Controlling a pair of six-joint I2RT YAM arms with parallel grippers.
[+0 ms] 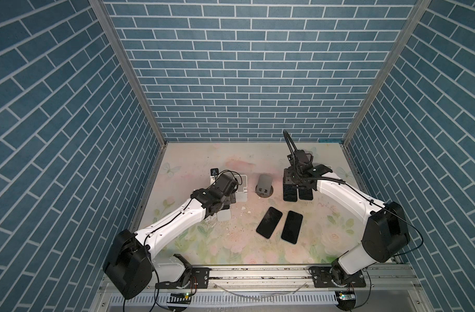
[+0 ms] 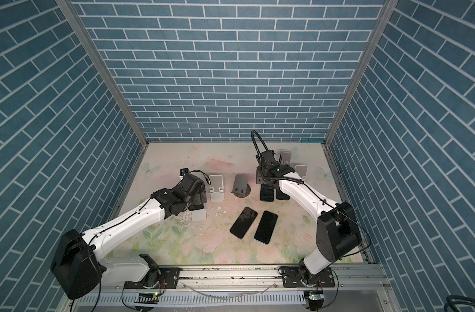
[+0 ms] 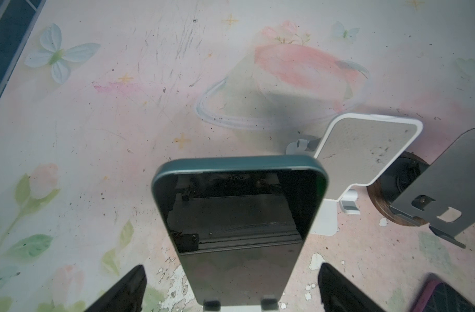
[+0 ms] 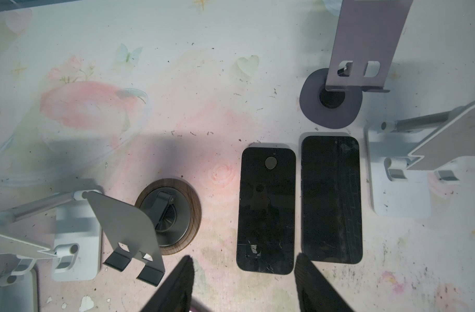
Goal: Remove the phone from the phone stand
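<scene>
Left claw [image 3: 231,267] is held released, fingers [image 3: 128,289] flanking, not touching, teal-rimmed black-glass phone [image 3: 239,229], which is propped on white plastic phone stand [image 3: 241,308]. Right claw [image 4: 243,256] is held spread, empty, above floral table [image 4: 177,108].

Dim, soft overhead light -- blurry wrist-cam edges

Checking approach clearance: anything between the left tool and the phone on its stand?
Nothing visible. In the left wrist view the open left tool flanks the phone, which leans on the phone stand; the empty white stand beside it is outside the gap.
</scene>
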